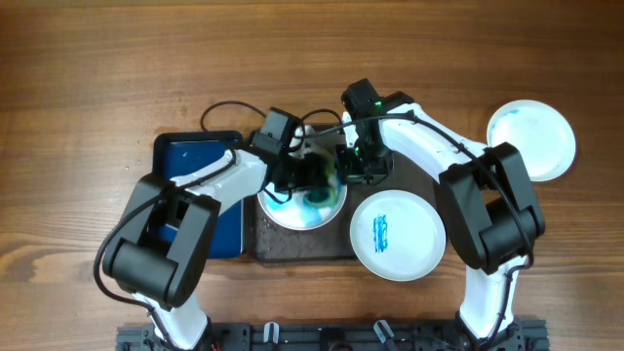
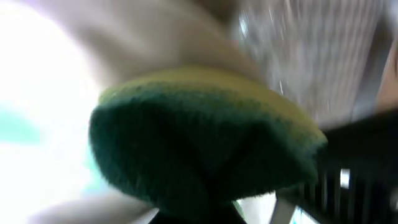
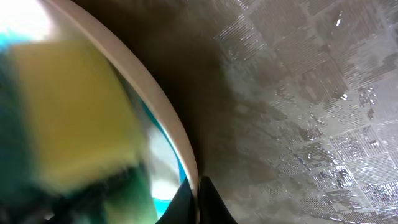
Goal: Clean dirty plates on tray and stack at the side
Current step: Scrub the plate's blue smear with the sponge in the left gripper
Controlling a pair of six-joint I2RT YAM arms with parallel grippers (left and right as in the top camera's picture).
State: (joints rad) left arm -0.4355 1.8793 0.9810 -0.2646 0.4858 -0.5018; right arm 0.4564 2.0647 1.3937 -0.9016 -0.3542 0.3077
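The left plate, one of three dirty white plates, lies on the left part of the grey-brown tray in the middle of the desk. A blue-green smear is spread across its middle. The left pincer hangs over the plate's far half, closed tight on a green and yellow sponge. In the left wrist view the sponge fills the lower middle of the blurred picture. The right pincer sits at the same plate's right edge. Its fingers are drawn narrow, with the plate's rim running in between the tips, so it grips the plate.

The middle plate rests on the right part of the tray with a small blue scribble at its centre. It juts past the tray's near rim, and the right arm's elbow stands just beside its right edge. The right plate lies on the bare desk, well apart from the tray, with a faint blue mark.

Both pincers crowd over the left plate and hide its far rim from above. A glossy blue tray lies just beside the grey-brown tray on the left, largely covered by the left arm. A black cable loops behind it.
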